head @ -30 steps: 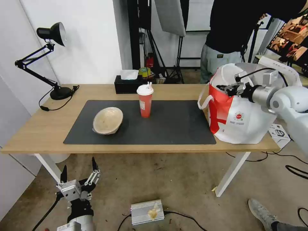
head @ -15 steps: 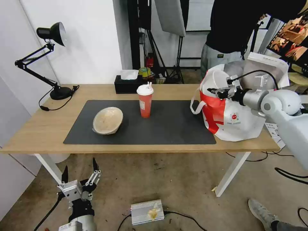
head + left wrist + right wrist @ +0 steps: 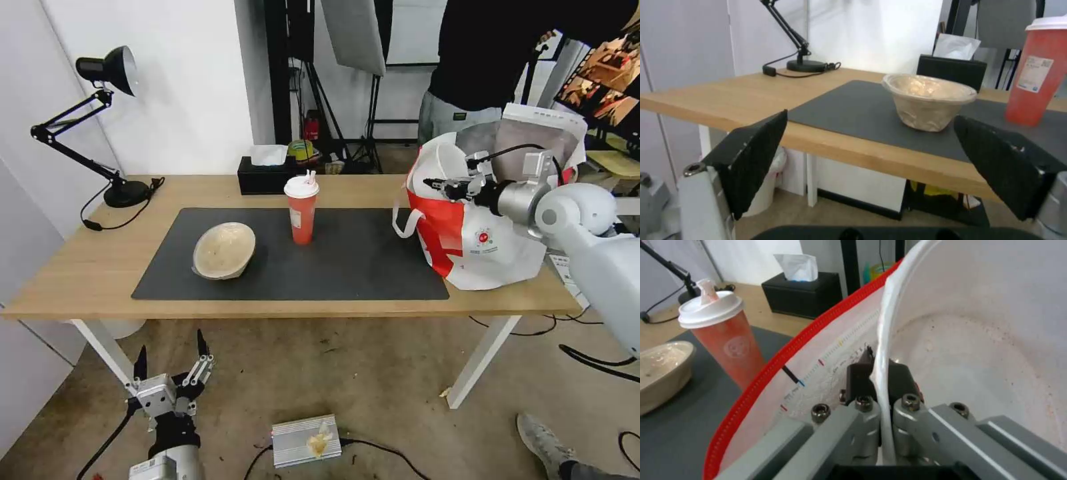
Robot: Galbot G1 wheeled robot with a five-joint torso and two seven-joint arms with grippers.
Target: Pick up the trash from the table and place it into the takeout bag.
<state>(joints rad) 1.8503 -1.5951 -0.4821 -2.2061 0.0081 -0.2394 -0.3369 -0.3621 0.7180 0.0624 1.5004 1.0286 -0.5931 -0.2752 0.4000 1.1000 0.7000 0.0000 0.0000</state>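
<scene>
While the left hand (image 3: 170, 363) hangs low before the bench's (image 3: 80, 280) front edge with its black fingers (image 3: 751, 156) spread wide apart and holding nothing, the work goes on at the far right. On the bench's left end stands a black desk lamp (image 3: 107, 67), its base near the back edge. Next comes the dark grey mat (image 3: 360, 260), and on its left part rests the beige paper bowl (image 3: 224, 250), upright so that its covered top faces up; in the left wrist view the same bowl (image 3: 928, 100) sits just behind the mat's front edge. Right of it, near the mat's back edge, the red paper cup (image 3: 302, 209) stands upright with its white lid on, and behind that cup a black tissue box (image 3: 267, 175) sits at the bench's back edge. At the right end the white and red takeout bag (image 3: 483, 247) stands open, leaning slightly, one strap loop hanging over the mat's right edge. The right hand (image 3: 445, 187) is at the bag's mouth, its fingers pressed together on the rim of the white plastic bowl (image 3: 445, 160), which is held on edge just inside the bag's red-trimmed opening; the right wrist view shows the bowl's (image 3: 978, 326) thin rim pinched between the dark fingertips (image 3: 858, 376), faint red specks on its inner wall.
</scene>
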